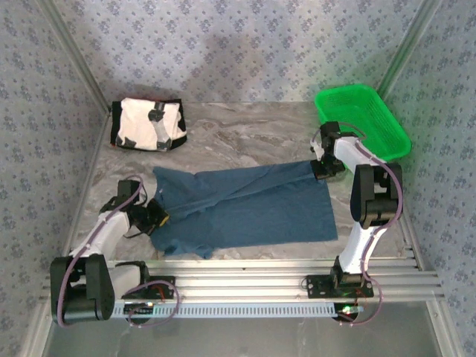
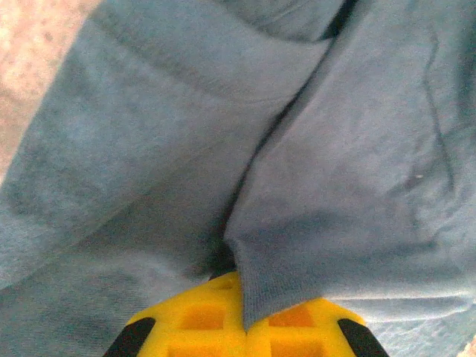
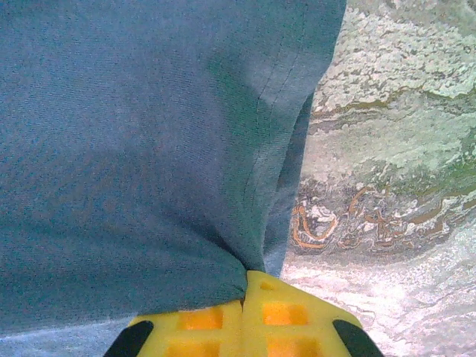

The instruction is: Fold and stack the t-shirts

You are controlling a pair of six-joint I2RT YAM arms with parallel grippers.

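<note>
Top external: teal t-shirt (image 1: 253, 212) spread at centre; cream t-shirt (image 1: 147, 124) folded far-left; green basket (image 1: 362, 119) far-right | left wrist: left gripper (image 2: 245, 335) pinching a teal fold, fingers together | right wrist: right gripper (image 3: 245, 316) pinching the shirt's edge; marble tabletop (image 3: 387, 149) beside

Teal t-shirt (image 1: 245, 212) mid-table (cream one (image 1: 149, 124) far-left)

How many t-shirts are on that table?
2. The blue t-shirt lies spread mid-table; the cream-white t-shirt sits folded at the far left corner. Any beneath them would be hidden.
</note>
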